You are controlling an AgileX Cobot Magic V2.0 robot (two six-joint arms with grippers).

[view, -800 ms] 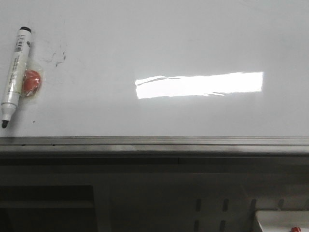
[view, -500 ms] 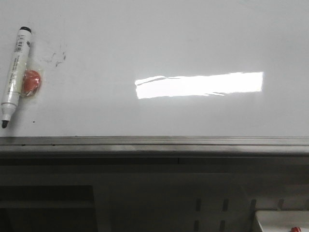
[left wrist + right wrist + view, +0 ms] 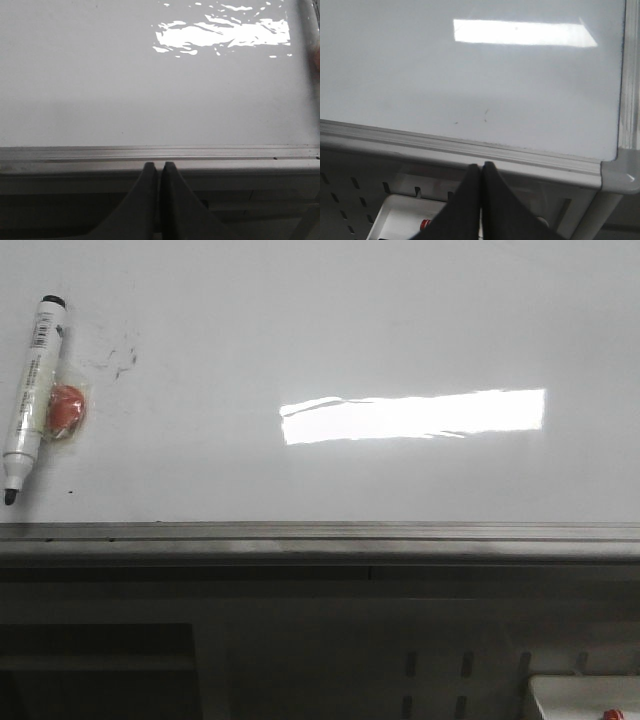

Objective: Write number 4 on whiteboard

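Observation:
The whiteboard (image 3: 330, 330) fills the front view, glossy white with a bright rectangular reflection and a grey metal bottom rail. No number 4 shows on it, only faint smudges (image 3: 120, 358) at the far left. A white marker with a black tip (image 3: 28, 395) lies on the board at the left. Neither gripper shows in the front view. My left gripper (image 3: 159, 165) is shut and empty, below the board's rail (image 3: 160, 152). My right gripper (image 3: 481, 166) is shut and empty, below the board's lower edge (image 3: 470, 147) near its corner.
A small red object in a clear wrapper (image 3: 66, 410) sits beside the marker. Below the rail is a perforated metal panel (image 3: 440, 670). A white tray (image 3: 585, 698) with a red item stands at the lower right, also in the right wrist view (image 3: 400, 220).

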